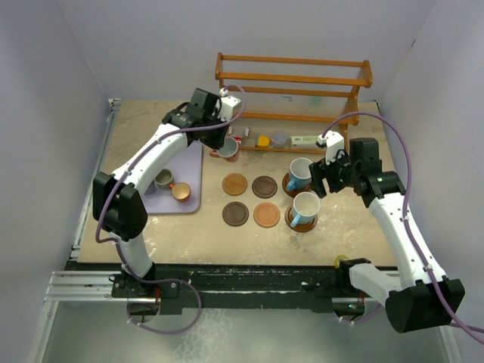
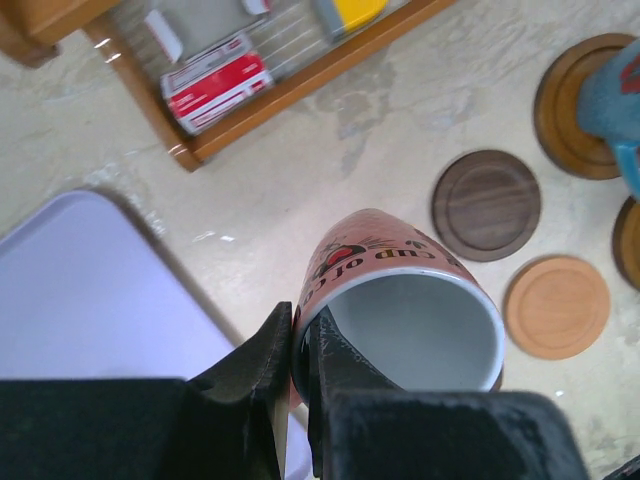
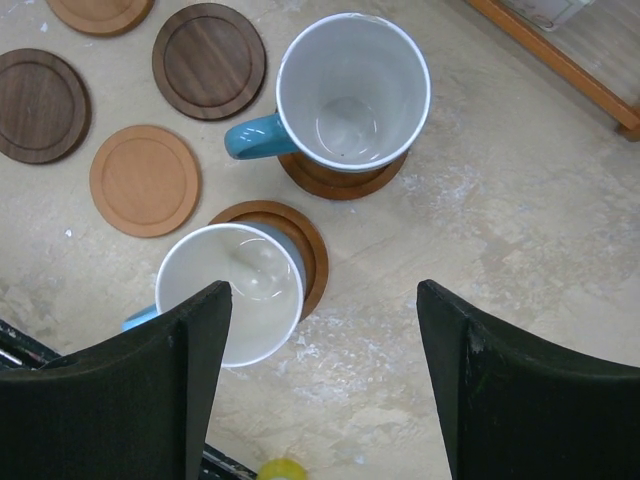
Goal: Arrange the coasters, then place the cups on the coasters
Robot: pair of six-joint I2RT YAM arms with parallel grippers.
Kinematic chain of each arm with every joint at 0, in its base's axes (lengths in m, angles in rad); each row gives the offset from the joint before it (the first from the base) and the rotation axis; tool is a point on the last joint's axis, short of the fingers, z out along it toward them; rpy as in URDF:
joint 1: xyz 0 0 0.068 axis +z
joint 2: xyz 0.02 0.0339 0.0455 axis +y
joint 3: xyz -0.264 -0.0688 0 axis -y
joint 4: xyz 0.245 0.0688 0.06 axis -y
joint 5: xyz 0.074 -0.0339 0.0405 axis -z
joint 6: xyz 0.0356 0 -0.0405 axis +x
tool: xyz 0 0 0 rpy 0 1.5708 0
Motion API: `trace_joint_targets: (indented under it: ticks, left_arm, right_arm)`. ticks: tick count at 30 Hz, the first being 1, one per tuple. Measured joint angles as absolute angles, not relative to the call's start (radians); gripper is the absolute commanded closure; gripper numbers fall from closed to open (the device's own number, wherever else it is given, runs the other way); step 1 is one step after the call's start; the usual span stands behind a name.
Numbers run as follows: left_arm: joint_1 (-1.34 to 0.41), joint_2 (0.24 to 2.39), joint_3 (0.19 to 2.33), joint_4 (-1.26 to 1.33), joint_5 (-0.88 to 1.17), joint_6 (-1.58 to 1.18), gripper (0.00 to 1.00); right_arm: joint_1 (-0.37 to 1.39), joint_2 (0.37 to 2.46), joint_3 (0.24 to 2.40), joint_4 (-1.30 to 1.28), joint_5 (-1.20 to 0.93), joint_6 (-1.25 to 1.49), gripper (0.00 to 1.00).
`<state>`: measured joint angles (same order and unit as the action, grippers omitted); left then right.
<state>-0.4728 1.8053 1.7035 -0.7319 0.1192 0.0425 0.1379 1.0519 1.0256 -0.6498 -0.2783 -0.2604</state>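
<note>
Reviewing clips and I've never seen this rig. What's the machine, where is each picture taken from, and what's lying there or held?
Two robot arms with two-finger grippers work at a table. The wide picture looks down from above; the other two come from wrist cameras. The left gripper pinches the rim of a reddish mug. The right gripper hangs open over two blue mugs, each on a coaster. Four bare coasters lie mid-table; two small cups sit on a lavender tray.
</note>
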Motion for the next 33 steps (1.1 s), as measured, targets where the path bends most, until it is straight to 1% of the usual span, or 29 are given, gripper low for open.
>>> trace_joint_targets:
  ticks: [6,11,20,33]
  left_arm:
    - [-0.601,1.839,1.703,-0.691,0.031,-0.105,0.97]
    - [-0.662,1.916,1.724,-0.682,-0.008,-0.206,0.97]
    - [-0.704,2.043,1.783,-0.684,-0.067,-0.333,0.97]
    - [-0.741,2.067,1.799,-0.712,-0.090,-0.434,0.97]
  right_arm:
    - [0.104,1.040,1.023,-0.646,-0.278,-0.260,0.23]
    - [0.088,1.039,1.022,-0.646,-0.279,-0.260,0.23]
    - [0.084,1.034,1.019,-0.646,-0.280,-0.260,0.23]
    - [0.083,1.025,1.011,-0.646,-0.284,-0.260,0.23]
